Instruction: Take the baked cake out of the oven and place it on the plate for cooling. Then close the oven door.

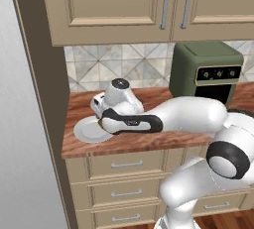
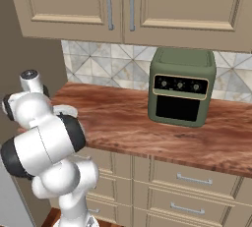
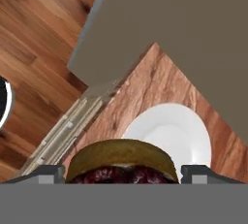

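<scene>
Gripper (image 3: 123, 173) holds the cake (image 3: 120, 162) between its two fingertips (image 3: 46, 173), jaws spread wide around it, one tip on each side. Cake has a tan-brown rim and dark red top, and hangs above the white plate (image 3: 177, 133), partly overlapping the plate's near edge in the hand view. Plate sits on the wooden counter (image 3: 138, 97) near its corner, beside a tall brown side panel (image 3: 193, 39). From the left base view, the arm (image 1: 183, 116) reaches left over the counter (image 1: 144, 141), its hand above the plate (image 1: 87, 131). A green countertop appliance (image 1: 206, 69) stands well apart to the right, under beige cabinets (image 1: 114, 5).
</scene>
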### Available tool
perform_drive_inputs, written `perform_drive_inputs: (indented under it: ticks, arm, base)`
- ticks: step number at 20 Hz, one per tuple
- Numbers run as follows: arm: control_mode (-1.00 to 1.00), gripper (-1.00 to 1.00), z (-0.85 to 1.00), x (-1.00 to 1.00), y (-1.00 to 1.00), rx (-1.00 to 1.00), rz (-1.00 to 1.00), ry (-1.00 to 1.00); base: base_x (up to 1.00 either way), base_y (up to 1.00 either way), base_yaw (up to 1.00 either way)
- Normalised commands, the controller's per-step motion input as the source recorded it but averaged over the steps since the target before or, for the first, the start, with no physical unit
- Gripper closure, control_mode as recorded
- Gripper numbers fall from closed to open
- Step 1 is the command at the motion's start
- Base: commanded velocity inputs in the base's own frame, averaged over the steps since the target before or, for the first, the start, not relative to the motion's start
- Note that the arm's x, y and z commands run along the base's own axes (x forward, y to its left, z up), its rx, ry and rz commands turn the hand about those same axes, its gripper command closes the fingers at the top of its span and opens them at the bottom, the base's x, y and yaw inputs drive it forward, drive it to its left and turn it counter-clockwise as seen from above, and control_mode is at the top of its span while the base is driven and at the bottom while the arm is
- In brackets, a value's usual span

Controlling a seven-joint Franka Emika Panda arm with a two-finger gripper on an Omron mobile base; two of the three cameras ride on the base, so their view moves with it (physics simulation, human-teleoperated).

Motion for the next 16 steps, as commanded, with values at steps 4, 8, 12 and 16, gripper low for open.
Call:
perform_drive_inputs:
  ticks: [4,8,12,16]
  arm:
    - [-1.0,1.0,-0.03,0.58,0.04,0.0,0.06,0.16]
    - [-1.0,1.0,-0.15,0.68,0.16,-0.08,0.03,0.21]
    - [-1.0,1.0,-0.24,0.6,0.24,-0.16,0.0,0.22]
    - [-1.0,1.0,-0.14,0.65,0.25,-0.11,0.0,0.21]
  base:
    - [0.0,0.0,0.0]
    - [0.0,0.0,0.0]
    - [0.0,0.0,0.0]
    - [0.0,0.0,0.0]
